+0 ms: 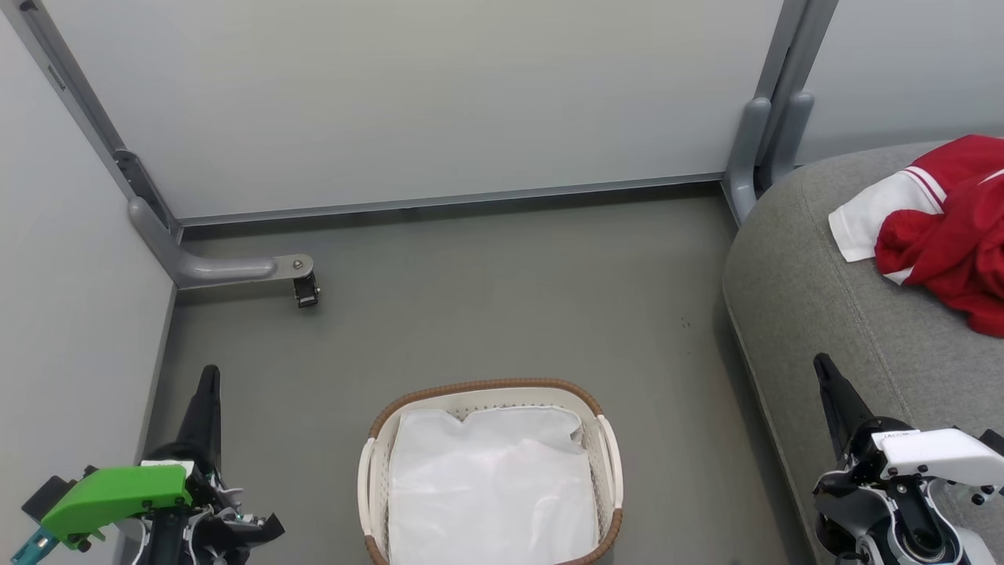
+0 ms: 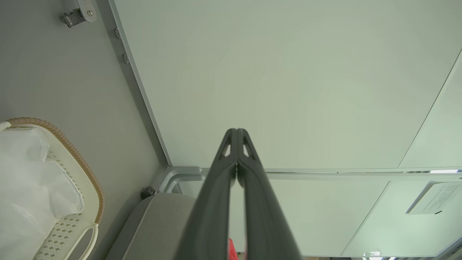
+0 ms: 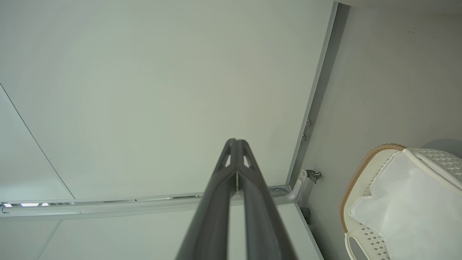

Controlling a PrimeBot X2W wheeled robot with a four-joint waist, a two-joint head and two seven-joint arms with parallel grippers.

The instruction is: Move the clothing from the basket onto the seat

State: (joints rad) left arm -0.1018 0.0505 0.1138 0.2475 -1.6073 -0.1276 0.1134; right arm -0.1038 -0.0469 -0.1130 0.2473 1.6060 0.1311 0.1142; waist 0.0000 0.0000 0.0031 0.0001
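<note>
Our L gripper (image 2: 237, 134) & R gripper (image 3: 236, 143) are both clenched on nothing, w/ the red-and-white clothes (image 1: 945, 227) bunched on the grey seat (image 1: 800, 314) at right, well apart from the basket (image 1: 486, 386) w/ its white liner (image 1: 490, 479) on the floor (image 1: 471, 298).

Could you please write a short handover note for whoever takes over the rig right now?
Left gripper: shut, empty, at the basket's left.
Right gripper: shut, empty, by the seat's front edge.
Clothing: bunched on the seat, partly cut off by the picture's edge.
Basket: on the floor, with its white liner inside and no red in sight.
Done: no clothing in the basket yet.
Left: putting the clothing into the basket.
</note>
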